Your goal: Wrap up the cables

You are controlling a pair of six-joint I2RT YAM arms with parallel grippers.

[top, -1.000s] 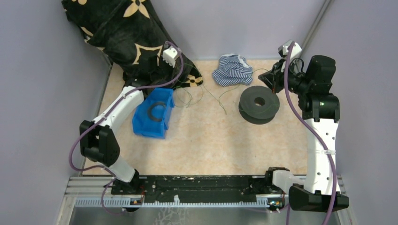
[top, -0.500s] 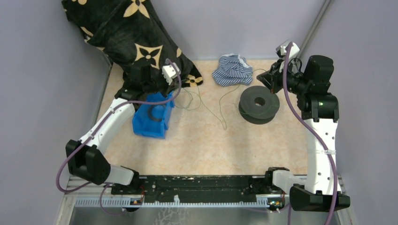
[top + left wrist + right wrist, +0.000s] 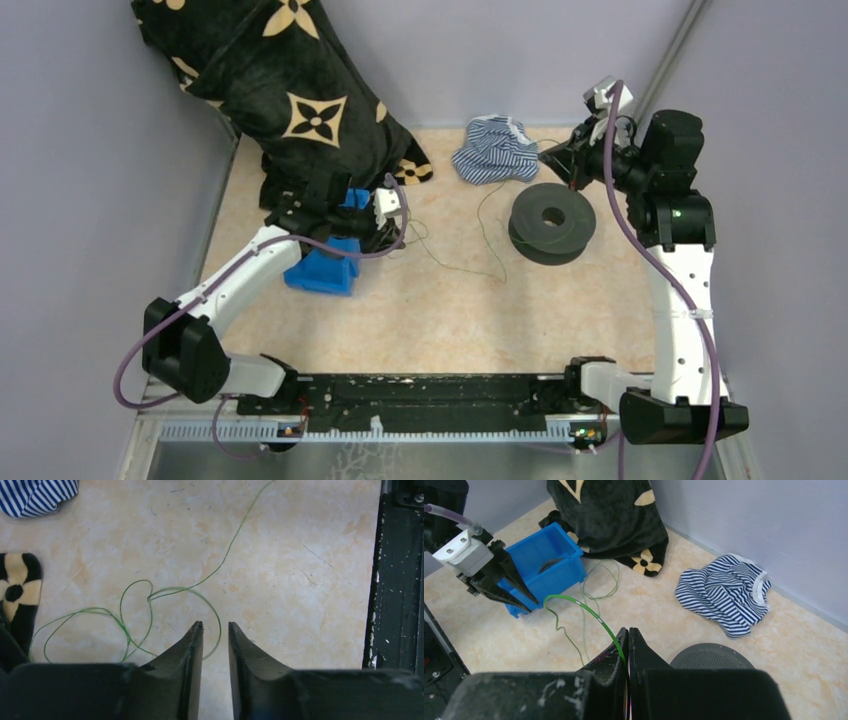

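Beige marbled desk (image 3: 420,310) between lilac walls (image 3: 100,200). Thin green cables (image 3: 148,599) loop beside a blue bin (image 3: 325,272), trailing right to the right gripper (image 3: 628,635), which pinches them; the left gripper (image 3: 216,627) hovers slightly spread

The left arm (image 3: 240,275) stretched low from its base, elbow out to the left and forearm angled inward. The left gripper (image 3: 215,626) pointed downward, its fingers (image 3: 187,650) a narrow gap apart. The right arm (image 3: 680,300) stood tall, with its wrist bent leftward. The right gripper (image 3: 628,630) had its fingers pressed together on the cable (image 3: 589,611).
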